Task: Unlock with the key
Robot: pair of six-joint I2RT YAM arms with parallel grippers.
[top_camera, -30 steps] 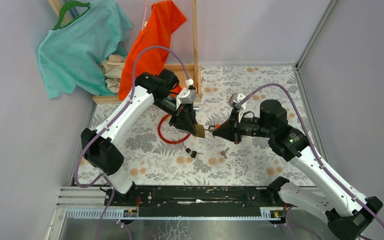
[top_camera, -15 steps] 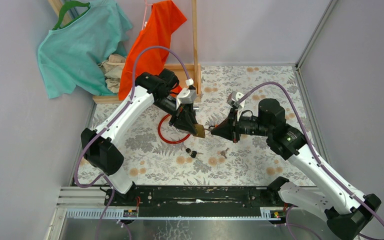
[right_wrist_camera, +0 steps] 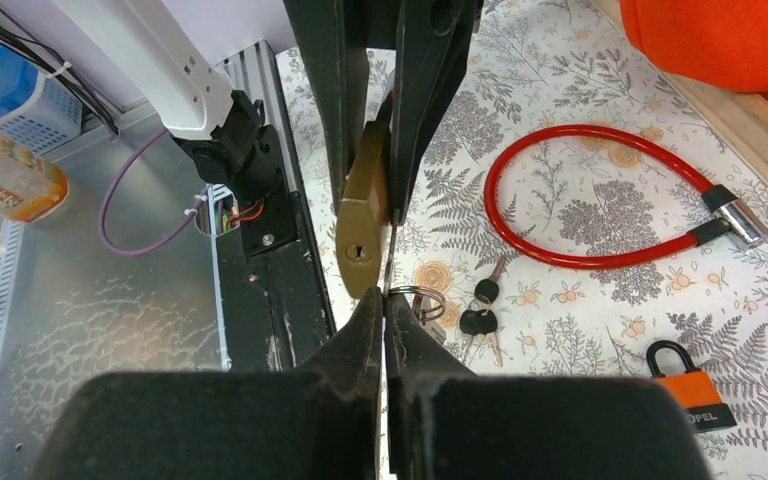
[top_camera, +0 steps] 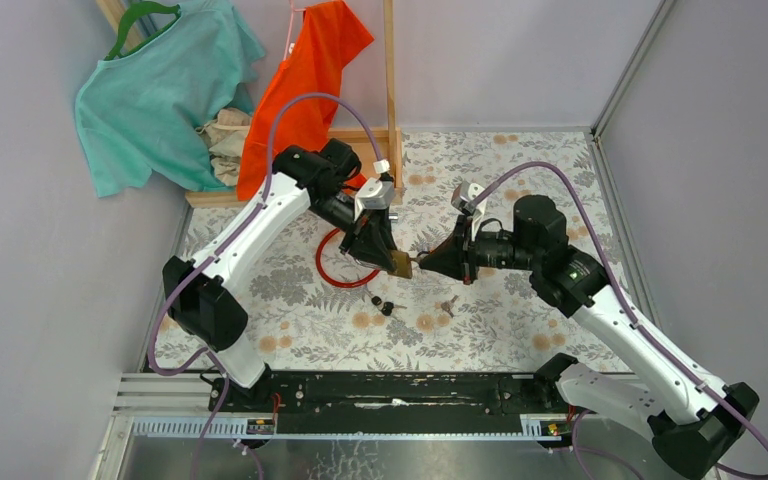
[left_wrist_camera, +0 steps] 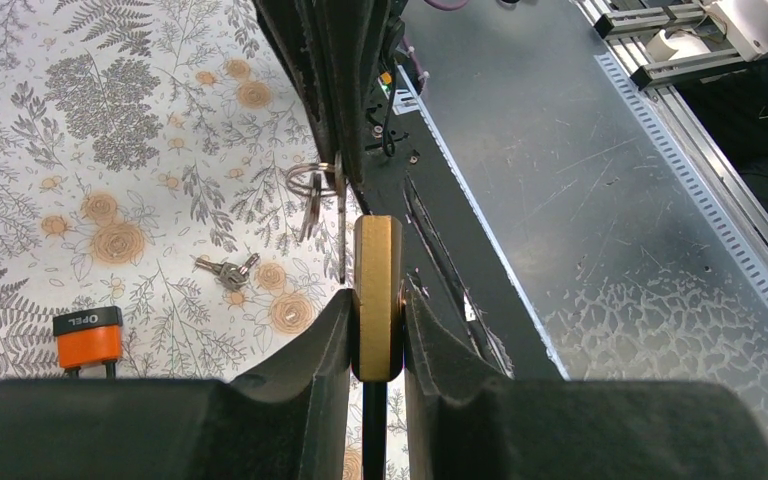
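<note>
My left gripper [left_wrist_camera: 377,302] is shut on a brass padlock [left_wrist_camera: 377,255], which it holds above the table with the bottom face pointing at the right arm. In the right wrist view the padlock [right_wrist_camera: 362,215] hangs straight ahead and its keyhole [right_wrist_camera: 357,253] shows uncovered. My right gripper [right_wrist_camera: 384,297] is shut on a thin key [right_wrist_camera: 387,268] with a ring [right_wrist_camera: 418,300] hanging from it. The blade sits just right of the keyhole, beside the padlock's lower edge. From above, the two grippers [top_camera: 385,257] [top_camera: 426,261] meet tip to tip at the padlock [top_camera: 400,264].
On the floral cloth lie a red cable lock [right_wrist_camera: 600,200], black-headed keys [right_wrist_camera: 475,320], an orange padlock [right_wrist_camera: 695,395] and a small silver key bunch [left_wrist_camera: 225,270]. A wooden rack [top_camera: 390,90] with green and orange clothes stands at the back left.
The right arm has barely moved, keeping the key at the padlock. The left arm holds the padlock in the same place.
</note>
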